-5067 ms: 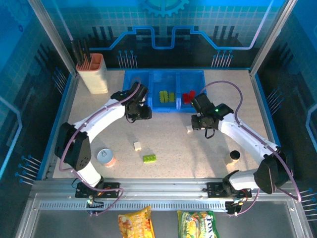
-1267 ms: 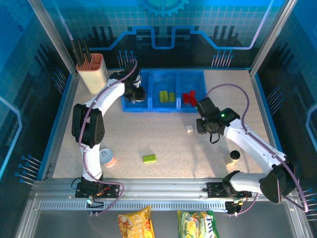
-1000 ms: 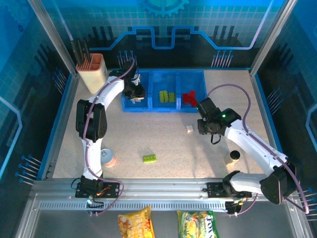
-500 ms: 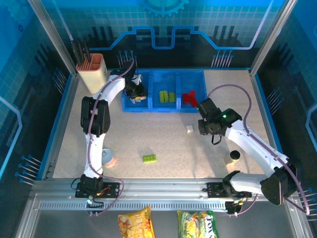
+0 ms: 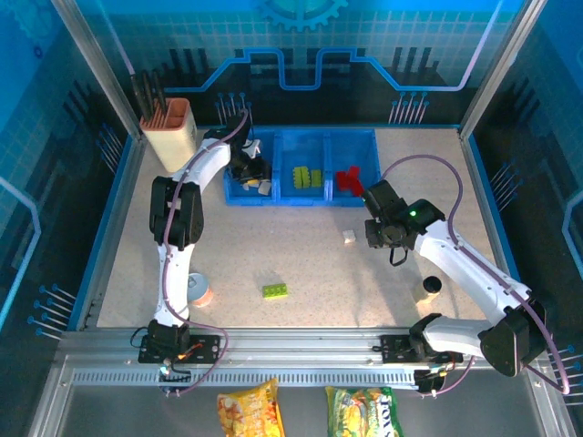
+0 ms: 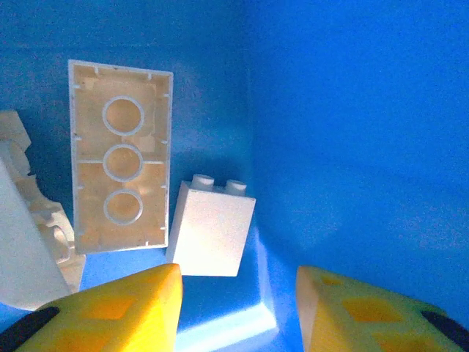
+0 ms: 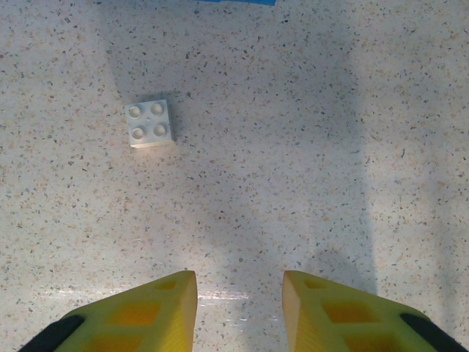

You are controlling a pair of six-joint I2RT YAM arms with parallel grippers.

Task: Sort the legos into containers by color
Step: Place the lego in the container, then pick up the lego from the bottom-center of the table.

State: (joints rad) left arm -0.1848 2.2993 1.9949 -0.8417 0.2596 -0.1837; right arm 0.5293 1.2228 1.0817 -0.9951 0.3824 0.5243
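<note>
The blue tray [image 5: 301,198] has three bins at the back of the table. My left gripper [image 5: 254,173] hangs open in the left bin over white legos: a small white brick [image 6: 211,229] lying just beyond its fingers and a long cream brick [image 6: 121,166] turned underside up. Green legos [image 5: 306,177] lie in the middle bin, red legos [image 5: 345,178] in the right one. My right gripper [image 7: 239,286] is open above bare table, with a small white lego [image 7: 150,123] ahead and to its left, also seen from above as the white lego [image 5: 349,237]. A green lego [image 5: 275,290] lies near the front.
A beige utensil holder [image 5: 173,133] stands at the back left. A small can with an orange label [image 5: 196,289] sits beside the left arm's base link. A small dark-topped jar [image 5: 430,289] stands at the right, near the right arm.
The white lego that lay near the front five seconds ago is gone from the table; my left gripper moved into the left bin. The right gripper shifted slightly.
</note>
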